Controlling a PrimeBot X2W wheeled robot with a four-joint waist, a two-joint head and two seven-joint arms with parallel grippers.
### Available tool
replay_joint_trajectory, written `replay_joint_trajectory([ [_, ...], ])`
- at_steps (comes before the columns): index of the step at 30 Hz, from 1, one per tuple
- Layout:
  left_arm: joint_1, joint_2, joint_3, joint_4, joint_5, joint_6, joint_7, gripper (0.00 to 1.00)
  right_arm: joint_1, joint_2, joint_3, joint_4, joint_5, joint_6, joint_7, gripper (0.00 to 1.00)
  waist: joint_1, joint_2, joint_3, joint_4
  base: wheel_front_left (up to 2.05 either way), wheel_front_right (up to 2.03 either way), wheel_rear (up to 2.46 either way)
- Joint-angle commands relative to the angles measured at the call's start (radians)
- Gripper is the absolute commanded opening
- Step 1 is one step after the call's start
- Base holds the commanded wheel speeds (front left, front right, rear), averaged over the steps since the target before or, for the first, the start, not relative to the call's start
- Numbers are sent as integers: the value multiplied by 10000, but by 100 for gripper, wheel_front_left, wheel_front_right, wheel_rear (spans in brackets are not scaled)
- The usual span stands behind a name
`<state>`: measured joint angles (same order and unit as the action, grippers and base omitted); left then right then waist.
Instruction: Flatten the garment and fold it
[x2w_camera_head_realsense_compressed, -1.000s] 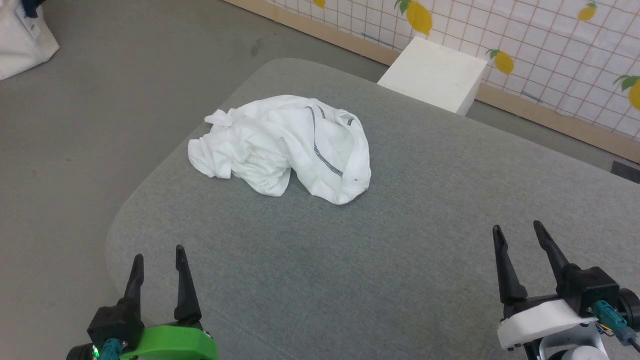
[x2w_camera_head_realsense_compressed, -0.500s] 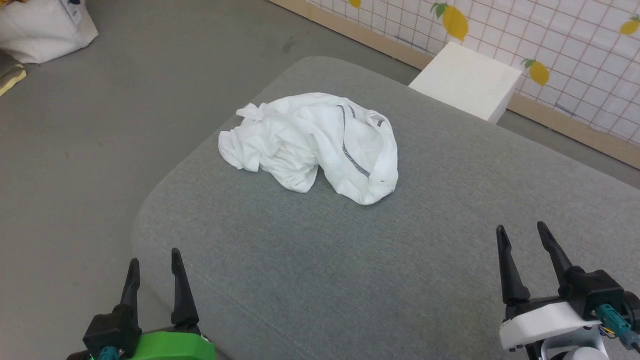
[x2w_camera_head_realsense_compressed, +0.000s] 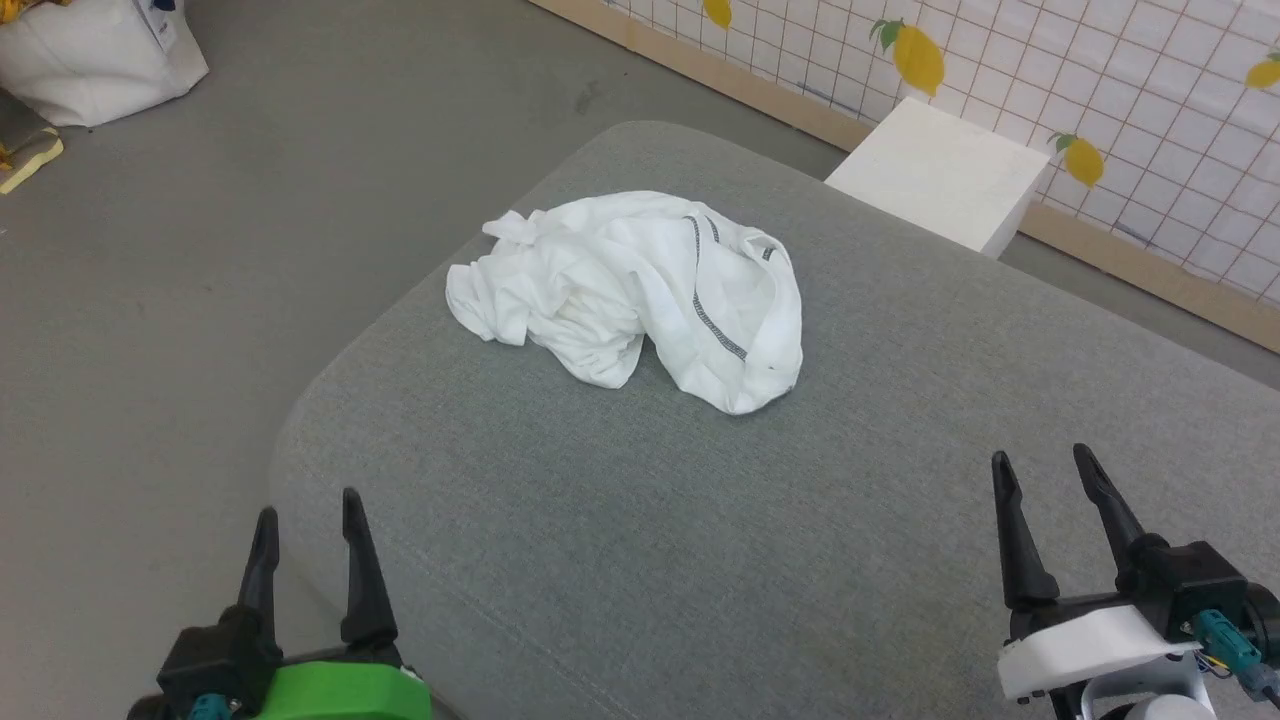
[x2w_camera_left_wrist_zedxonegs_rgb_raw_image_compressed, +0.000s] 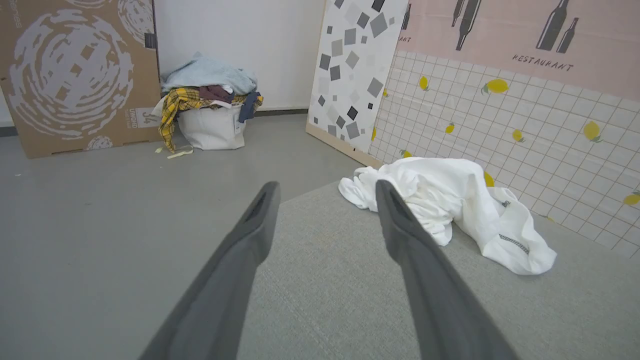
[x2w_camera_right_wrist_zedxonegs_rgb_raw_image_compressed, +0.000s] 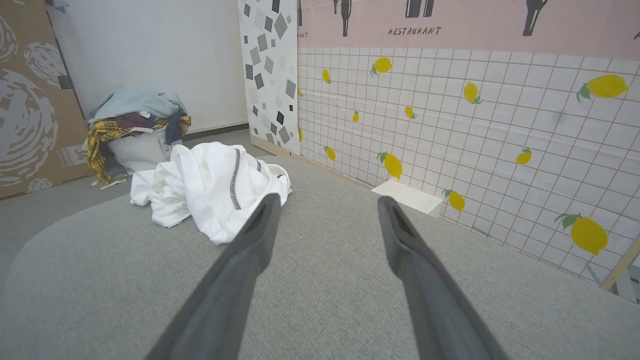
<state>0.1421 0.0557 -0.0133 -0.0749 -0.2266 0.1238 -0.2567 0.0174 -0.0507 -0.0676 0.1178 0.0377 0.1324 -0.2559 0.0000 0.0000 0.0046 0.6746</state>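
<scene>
Presently both of my grippers are empty, with the jaws spread wide. The left gripper (x2w_camera_head_realsense_compressed: 307, 505) and the right gripper (x2w_camera_head_realsense_compressed: 1041, 454) hang over the near part of the grey padded surface (x2w_camera_head_realsense_compressed: 700, 560) and touch nothing.

The garment (x2w_camera_head_realsense_compressed: 625, 290) lies well ahead of both. It is forward and to the right of my left fingers (x2w_camera_left_wrist_zedxonegs_rgb_raw_image_compressed: 260, 210), and forward and to the left of my right fingers (x2w_camera_right_wrist_zedxonegs_rgb_raw_image_compressed: 262, 215). It is a crumpled white heap with a line of dark zigzag stitching showing on top. No part of it is flattened yet, and no hem or corner can be clearly told apart.

Hazards, as I judge them:
- **Several layers in one pinch.** The folds are bunched together, so closing on the mound's crest would probably catch several layers and lift a knot instead of an edge.
- **Sliding off the surface.** The heap sits nearer the surface's rounded edge beyond my left gripper, so a sideways pull from that hand could drag cloth over the rim onto the floor.
- **Snagging the upholstery.** My long fingertips could dig into the soft cover if I come down too steeply.
- **Twisting instead of spreading.** If my two hands take unmatched points, the cloth would twist.
- **The white box (x2w_camera_head_realsense_compressed: 940, 170).** It stands past the far edge, beyond the heap, on my right gripper's side, and an overlong reach could strike it.
</scene>
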Motion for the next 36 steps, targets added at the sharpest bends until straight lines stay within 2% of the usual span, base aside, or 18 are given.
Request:
replay_joint_trajectory([
  [1, -166, -55, -38, -233, -110, -177, -51, 100, -73, 5, -5, -2, 54, -17, -59, 100, 0, 0, 30, -2, 0, 0, 0],
  [5, -885, 24, -93, -892, -63, -758, -51, 100, -76, 5, -91, -116, -51, -17, -59, 100, 0, 0, 209, 33, 0, 0, 0],
  [8, -1757, 551, -245, -1090, 132, -1215, 137, 100, -140, 5, -130, -204, -212, -17, -59, 100, 0, 0, 464, 29, 0, 0, 0],
  [11, -3035, 1131, -286, -1256, 72, -1671, 888, 100, -302, 5, -126, -357, -482, -17, -59, 100, 0, 0, 873, -44, 0, 0, 0],
  [15, -4639, 1771, -284, -1136, -144, -2030, 1957, 100, -640, 5, 21, -621, -967, -17, -59, 100, 0, 0, 1509, -305, 0, 0, 0],
  [21, -6886, 2764, -118, 82, -590, -2309, 3239, 100, -1173, -161, 417, -1474, -1366, -17, 320, 100, 0, 0, 2481, -817, 0, 0, 0],
  [25, -8011, 3167, -301, 1037, -1027, -2424, 4087, 100, -1350, -511, 642, -2257, -1312, -17, 751, 100, 0, 0, 3231, -1183, 0, 0, 0],
  [32, -9026, 3545, -849, 2363, -1459, -2495, 5418, 100, -1642, -1117, 844, -3581, -1128, -17, 1464, 100, 0, 0, 4683, -1913, 0, 0, 0],
  [36, -9268, 3564, -985, 2992, -1590, -2500, 5807, 100, -1840, -1336, 842, -4026, -1035, -17, 1642, 100, 0, 0, 5276, -2307, 0, 0, 0],
])
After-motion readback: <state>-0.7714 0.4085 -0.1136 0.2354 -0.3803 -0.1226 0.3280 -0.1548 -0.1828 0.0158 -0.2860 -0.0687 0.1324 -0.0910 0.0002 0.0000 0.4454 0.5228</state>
